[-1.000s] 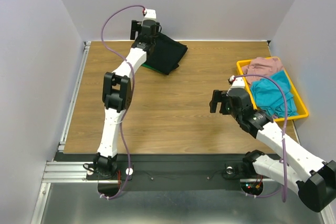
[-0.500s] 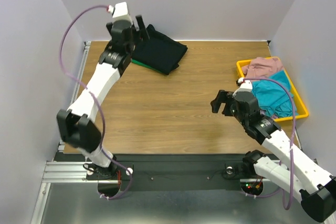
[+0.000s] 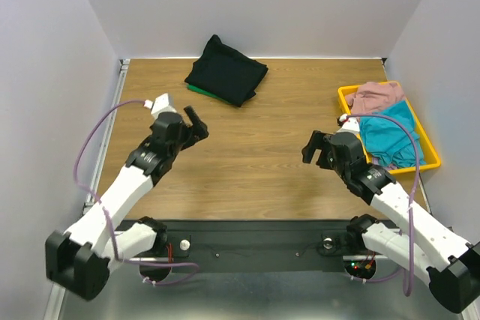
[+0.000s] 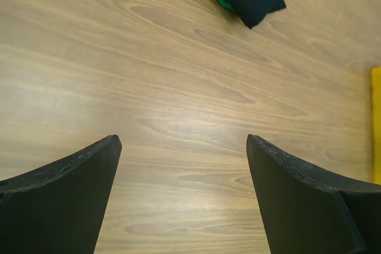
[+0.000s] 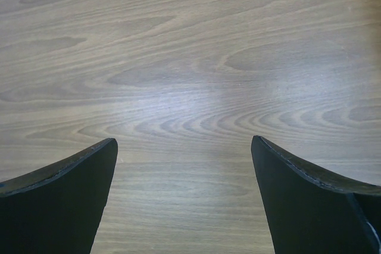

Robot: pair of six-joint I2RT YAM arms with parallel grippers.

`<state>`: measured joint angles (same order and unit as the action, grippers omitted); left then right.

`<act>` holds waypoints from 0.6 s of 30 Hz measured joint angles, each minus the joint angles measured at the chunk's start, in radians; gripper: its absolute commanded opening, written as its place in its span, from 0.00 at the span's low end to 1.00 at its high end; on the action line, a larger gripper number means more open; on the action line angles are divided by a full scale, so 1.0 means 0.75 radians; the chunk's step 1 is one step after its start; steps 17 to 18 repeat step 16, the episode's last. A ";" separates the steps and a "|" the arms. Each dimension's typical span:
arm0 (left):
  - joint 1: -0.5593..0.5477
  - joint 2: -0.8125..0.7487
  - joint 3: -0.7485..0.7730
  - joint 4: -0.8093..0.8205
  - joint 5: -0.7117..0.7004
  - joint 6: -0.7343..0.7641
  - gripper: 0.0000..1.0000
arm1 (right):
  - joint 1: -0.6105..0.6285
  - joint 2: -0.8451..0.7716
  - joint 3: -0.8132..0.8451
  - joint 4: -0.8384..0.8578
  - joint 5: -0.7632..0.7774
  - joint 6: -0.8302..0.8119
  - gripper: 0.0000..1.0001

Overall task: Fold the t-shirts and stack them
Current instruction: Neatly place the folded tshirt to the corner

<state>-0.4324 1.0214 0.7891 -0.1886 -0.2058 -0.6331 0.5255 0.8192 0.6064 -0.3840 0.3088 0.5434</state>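
Black t-shirt [image 3: 227, 74] lies folded into a compact bundle near the far edge of the wooden table [image 3: 255, 162], a little left of centre, and it rests on top of the green t-shirt [image 3: 196, 89]. Only a thin bright strip of the green one shows along the bundle's near-left edge. The left wrist view catches the same pile at its top border, a black corner with a sliver of green beside it. The left gripper [image 3: 197, 124] hangs above bare wood, nearer than the pile and well apart from it. Its jaws are spread wide with nothing between them but the table surface. The right gripper [image 3: 315, 148] hovers over the right half of the table, just beside the yellow bin [image 3: 343, 100]. Its jaws are likewise parted and empty, and its wrist view shows only wood grain between the two dark fingers [image 5: 65, 200]. The bin sits against the right edge of the table and holds a pink cloth [image 3: 377, 95] towards the back and a teal cloth [image 3: 390, 134] towards the front, both loosely bunched. A purple cable loops over the teal cloth from the right arm. Neither gripper touches any cloth.
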 measured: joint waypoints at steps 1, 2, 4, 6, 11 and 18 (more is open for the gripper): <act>-0.001 -0.065 -0.023 -0.030 -0.019 -0.033 0.99 | 0.000 -0.002 -0.002 0.001 0.014 0.006 1.00; -0.001 -0.137 -0.044 -0.065 -0.047 -0.072 0.98 | 0.000 -0.006 -0.005 0.000 0.031 0.010 1.00; -0.001 -0.234 -0.075 -0.099 -0.093 -0.114 0.98 | 0.000 -0.026 -0.026 0.004 0.065 0.019 1.00; -0.001 -0.310 -0.107 -0.135 -0.143 -0.145 0.98 | 0.000 -0.045 -0.048 -0.002 0.091 0.025 1.00; -0.001 -0.385 -0.190 -0.176 -0.243 -0.211 0.98 | -0.001 -0.082 -0.102 -0.005 0.147 0.036 1.00; -0.001 -0.372 -0.192 -0.184 -0.280 -0.219 0.98 | 0.000 -0.113 -0.124 -0.007 0.175 0.048 1.00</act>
